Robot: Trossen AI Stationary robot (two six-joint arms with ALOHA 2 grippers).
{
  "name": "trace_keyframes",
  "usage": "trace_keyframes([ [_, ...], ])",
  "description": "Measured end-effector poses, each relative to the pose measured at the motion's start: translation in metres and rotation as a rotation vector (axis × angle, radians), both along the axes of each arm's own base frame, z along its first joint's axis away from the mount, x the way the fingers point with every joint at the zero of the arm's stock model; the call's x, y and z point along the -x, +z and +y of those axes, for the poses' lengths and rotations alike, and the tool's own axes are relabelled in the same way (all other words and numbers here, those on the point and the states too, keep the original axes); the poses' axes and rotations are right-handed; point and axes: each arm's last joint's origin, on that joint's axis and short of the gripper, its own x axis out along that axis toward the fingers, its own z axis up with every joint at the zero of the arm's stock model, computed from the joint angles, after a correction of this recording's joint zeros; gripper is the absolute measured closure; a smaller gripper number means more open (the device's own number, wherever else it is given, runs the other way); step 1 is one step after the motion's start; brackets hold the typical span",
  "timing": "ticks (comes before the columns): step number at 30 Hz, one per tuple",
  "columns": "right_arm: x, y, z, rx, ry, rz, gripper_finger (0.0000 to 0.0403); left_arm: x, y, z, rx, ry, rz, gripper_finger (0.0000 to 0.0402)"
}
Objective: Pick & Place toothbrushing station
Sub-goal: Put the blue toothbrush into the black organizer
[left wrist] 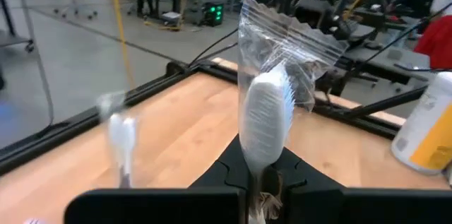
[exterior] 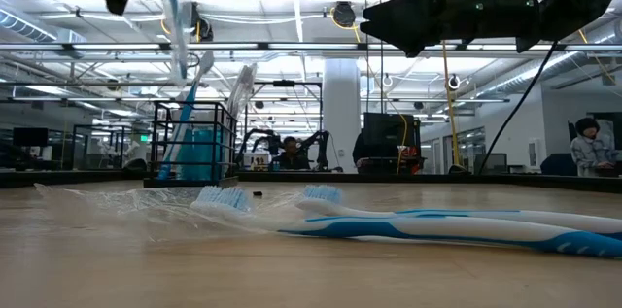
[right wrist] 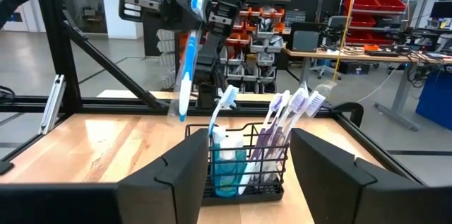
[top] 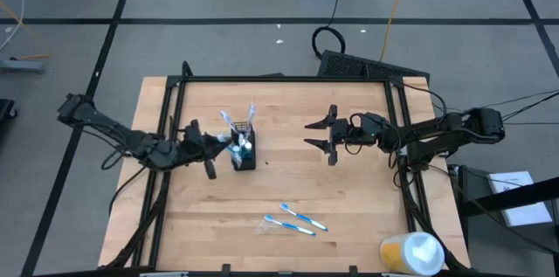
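Here, left hand clamped on wrapped toothbrush, just above mesh holder; right hand half open, well apart.

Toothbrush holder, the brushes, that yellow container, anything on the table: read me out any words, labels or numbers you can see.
No text can be read in any view.
Yellow-and-white container: no legible label.
Tubes in the black mesh holder: print too small to read.
Toothbrushes on the table: no visible marking.
White sheet off the table: lines too small to read.
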Motion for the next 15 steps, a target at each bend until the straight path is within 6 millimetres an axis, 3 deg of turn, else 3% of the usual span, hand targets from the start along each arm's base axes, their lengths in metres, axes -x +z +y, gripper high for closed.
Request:
trace_keyframes([
  [6,0.000,0.000,0.000,0.000,0.000,0.000,0.0216,0.006,-0.008,-0.002,-0.002,0.085,0.051,0.0392],
  [15,0.000,0.000,0.000,0.000,0.000,0.001,0.0218,-0.005,-0.023,-0.004,-0.004,0.141,0.111,0.0391],
])
